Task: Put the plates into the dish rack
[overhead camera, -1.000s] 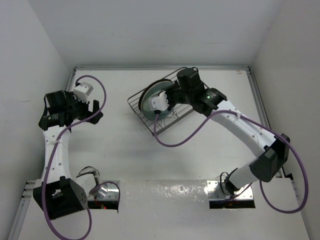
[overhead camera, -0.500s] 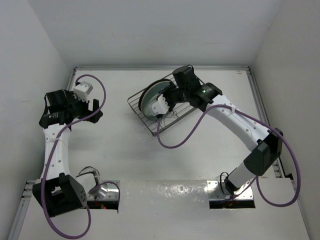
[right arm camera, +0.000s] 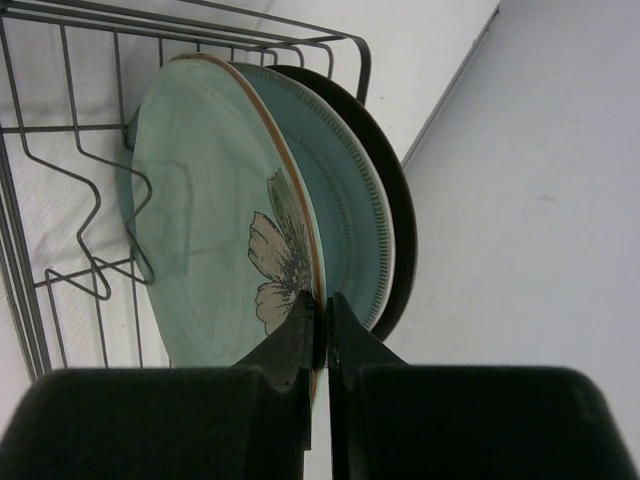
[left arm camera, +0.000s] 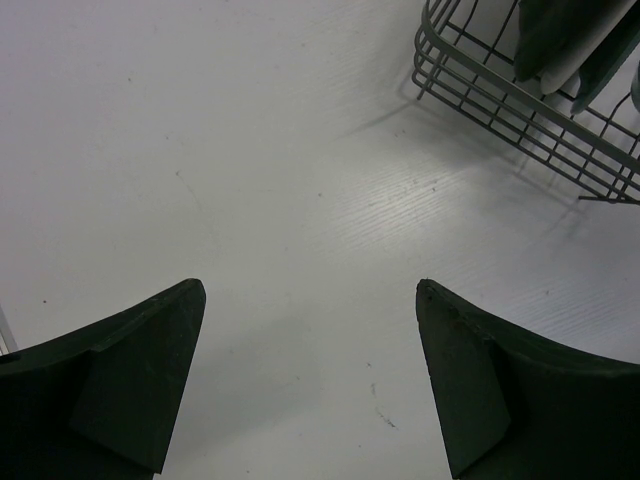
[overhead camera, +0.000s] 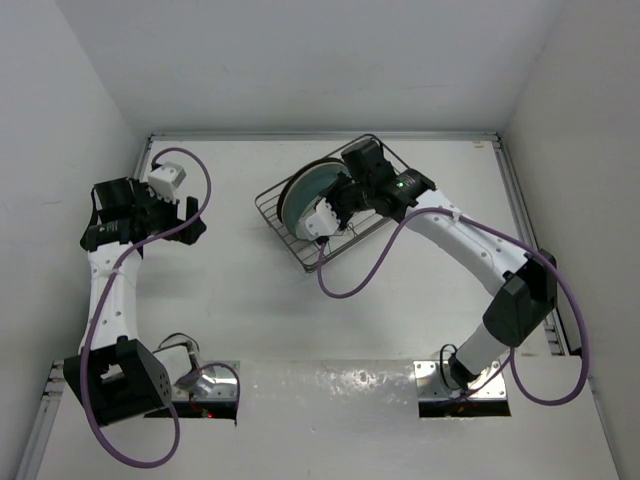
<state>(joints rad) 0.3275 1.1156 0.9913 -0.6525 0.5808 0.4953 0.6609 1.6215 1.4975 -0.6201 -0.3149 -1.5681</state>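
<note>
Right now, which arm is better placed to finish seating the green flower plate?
Right. Its jaws are shut on the rim of the pale green flower-patterned plate, already standing in the dark wire dish rack. The left arm's jaws hang open over the white table.

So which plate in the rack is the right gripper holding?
The pale green plate with the brown flower: the right gripper pinches its rim. The teal plate and the dark-rimmed plate stand behind, untouched.

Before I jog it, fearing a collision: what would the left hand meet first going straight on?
Probably the white table top; the open left hand points down at it. The dark wire dish rack lies off to one side.
</note>
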